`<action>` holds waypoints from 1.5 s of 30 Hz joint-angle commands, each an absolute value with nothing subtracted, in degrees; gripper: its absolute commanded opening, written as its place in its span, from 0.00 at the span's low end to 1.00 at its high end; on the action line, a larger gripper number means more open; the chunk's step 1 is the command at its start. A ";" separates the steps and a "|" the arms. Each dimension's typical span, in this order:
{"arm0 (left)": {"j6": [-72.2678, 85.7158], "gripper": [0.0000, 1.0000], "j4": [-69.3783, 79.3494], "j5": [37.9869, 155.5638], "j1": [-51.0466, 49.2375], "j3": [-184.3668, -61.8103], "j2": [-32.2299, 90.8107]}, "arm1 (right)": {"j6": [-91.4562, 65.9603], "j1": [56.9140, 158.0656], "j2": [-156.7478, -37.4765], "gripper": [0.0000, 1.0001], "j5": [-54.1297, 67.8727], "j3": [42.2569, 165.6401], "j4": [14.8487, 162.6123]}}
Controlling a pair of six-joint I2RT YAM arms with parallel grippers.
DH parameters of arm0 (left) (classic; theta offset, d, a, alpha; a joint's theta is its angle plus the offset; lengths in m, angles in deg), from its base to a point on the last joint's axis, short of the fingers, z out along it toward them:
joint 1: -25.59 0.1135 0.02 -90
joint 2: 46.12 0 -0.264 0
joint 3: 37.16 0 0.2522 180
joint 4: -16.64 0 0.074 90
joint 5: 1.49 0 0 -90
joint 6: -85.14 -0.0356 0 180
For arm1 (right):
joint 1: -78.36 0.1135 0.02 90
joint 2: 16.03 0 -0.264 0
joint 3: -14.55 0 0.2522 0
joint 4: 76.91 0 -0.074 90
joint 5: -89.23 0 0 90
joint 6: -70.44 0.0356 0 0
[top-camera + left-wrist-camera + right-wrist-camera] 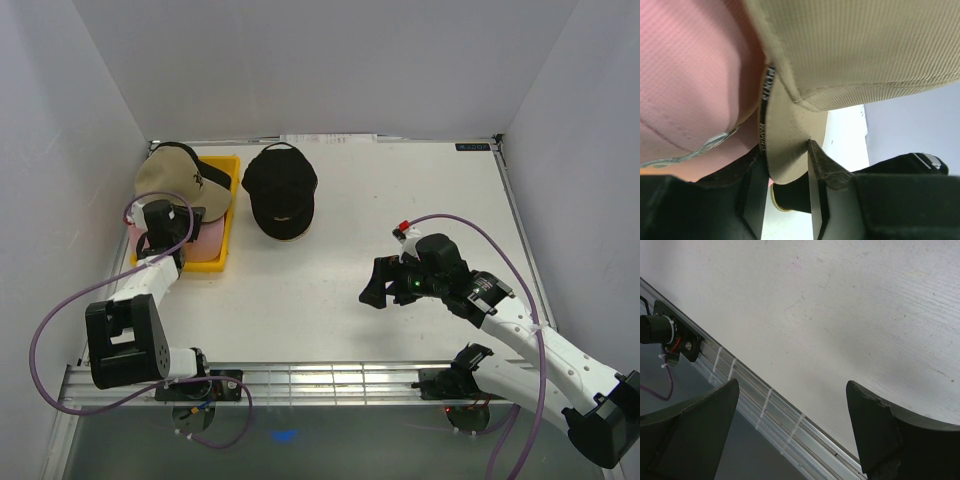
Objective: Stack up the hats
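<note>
Tan hat [865,45], its brim pinched between my left fingers [822,175], lying against the pink hat [685,75] in the yellow tray [228,215] at the counter's [400,200] left edge, right fingers [875,425] spread wide over the counter, black hat [281,190] farther back beside the tray

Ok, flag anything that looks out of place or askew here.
The tan cap sits askew over the pink cap in the yellow tray, overhanging its far-left corner, its brim between the fingers of the left hand. The black cap lies alone on the table beside the tray, not stacked.
</note>
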State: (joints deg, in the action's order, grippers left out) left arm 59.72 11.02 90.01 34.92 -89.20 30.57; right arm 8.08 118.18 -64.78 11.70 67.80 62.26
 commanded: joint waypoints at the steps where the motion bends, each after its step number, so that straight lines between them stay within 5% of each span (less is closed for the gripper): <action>1: 58.60 0.38 11.50 90.01 35.26 -91.52 29.73 | 6.89 118.00 -64.46 0.92 11.27 68.66 61.73; 5: 58.25 0.19 11.41 90.10 35.26 -92.75 29.47 | 6.63 118.00 -64.55 0.92 11.10 69.01 61.47; 8: 58.34 0.14 11.67 90.18 35.35 -93.11 29.12 | 6.54 118.00 -64.90 0.92 11.10 69.27 61.46; 9: 58.34 0.02 11.67 90.18 35.26 -93.54 28.94 | 6.54 118.00 -64.99 0.92 11.10 69.36 61.46; 10: 58.42 0.00 11.93 90.36 35.35 -93.72 28.94 | 6.54 118.00 -65.16 0.92 11.18 69.36 61.46; 45: 60.44 0.00 26.08 106.95 35.35 -115.78 31.23 | 5.49 118.00 -67.97 0.92 11.18 75.06 61.38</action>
